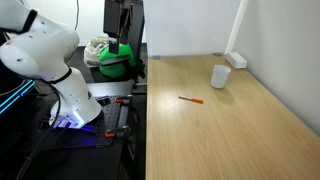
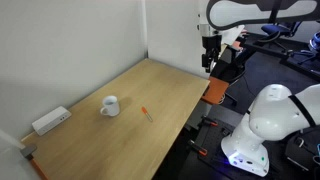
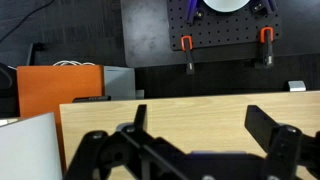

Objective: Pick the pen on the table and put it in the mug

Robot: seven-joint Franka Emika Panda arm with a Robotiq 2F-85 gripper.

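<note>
The red-orange pen (image 1: 191,100) lies flat near the middle of the light wood table (image 1: 230,130), and shows in both exterior views (image 2: 147,113). The small white mug (image 1: 220,76) stands upright a little beyond the pen, apart from it (image 2: 109,105). My gripper (image 2: 207,62) hangs high near the table's edge on the side of my base, well away from pen and mug; it also shows in an exterior view (image 1: 119,47). In the wrist view my gripper (image 3: 200,128) is open and empty over bare table (image 3: 190,115). Pen and mug are out of the wrist view.
A flat white block sits by the wall at the table's corner (image 2: 50,121). The robot's white base (image 1: 60,85) stands beside the table. Off the table are a green object (image 1: 113,66), an orange box (image 3: 55,90) and a pegboard (image 3: 220,35).
</note>
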